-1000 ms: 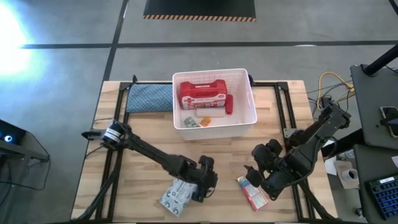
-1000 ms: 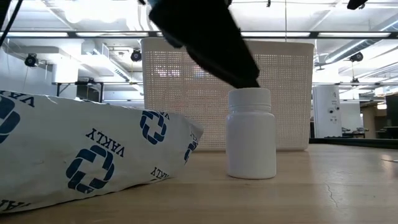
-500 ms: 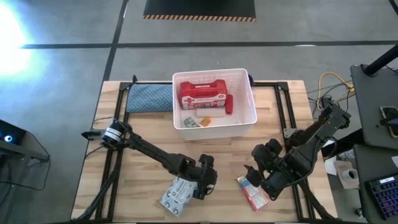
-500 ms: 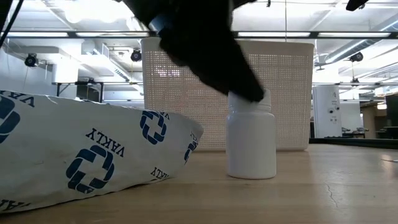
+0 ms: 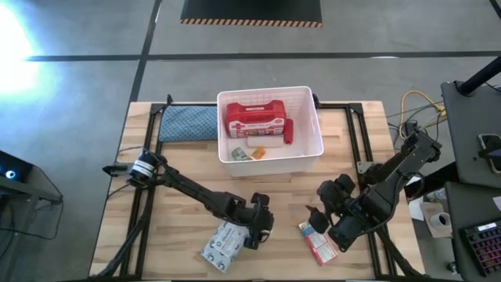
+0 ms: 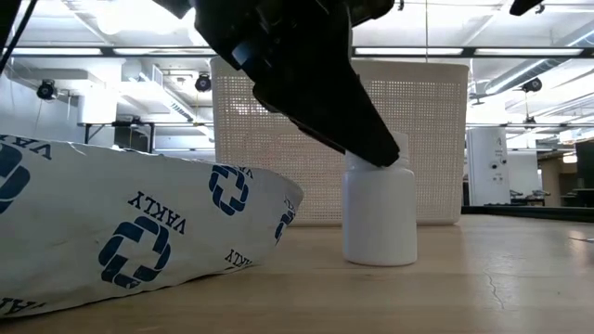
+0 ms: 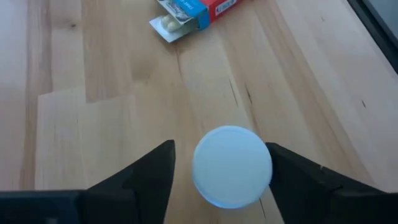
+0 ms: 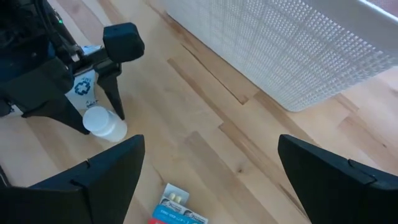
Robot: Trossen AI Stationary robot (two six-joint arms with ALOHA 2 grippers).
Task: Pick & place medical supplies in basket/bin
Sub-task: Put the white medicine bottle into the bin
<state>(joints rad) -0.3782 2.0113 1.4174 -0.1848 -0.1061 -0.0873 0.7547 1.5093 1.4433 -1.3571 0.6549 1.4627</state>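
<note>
A small white bottle with a white cap (image 7: 232,165) stands upright on the wooden table, next to the grey-white wipes packet (image 5: 221,244). My left gripper (image 7: 219,146) is open and points down over the bottle (image 6: 380,218), one finger on each side of the cap. My right gripper (image 5: 317,218) is open and hovers beside the red-white-blue box (image 5: 318,243), which lies flat on the table. The white bin (image 5: 270,163) holds the red first-aid case (image 5: 253,117) and the red tube (image 5: 287,131). My left gripper has its fingers (image 7: 149,174) on either side of the bottle's cap (image 7: 232,165), coming from above and pointing down. A gap shows on one side of the cap. I cannot tell whether the other finger touches it. The bottle stands on the table.
The teal-blue cloth pad (image 5: 188,123) lies left of the bin at the table's far side. The wipes packet (image 6: 139,232) sits close beside the bottle. Bare wood lies between the two grippers and in front of the bin (image 8: 298,50).
My left gripper has moved down over the white bottle, and its fingers now reach past the cap's top. My right arm has kept still.
</note>
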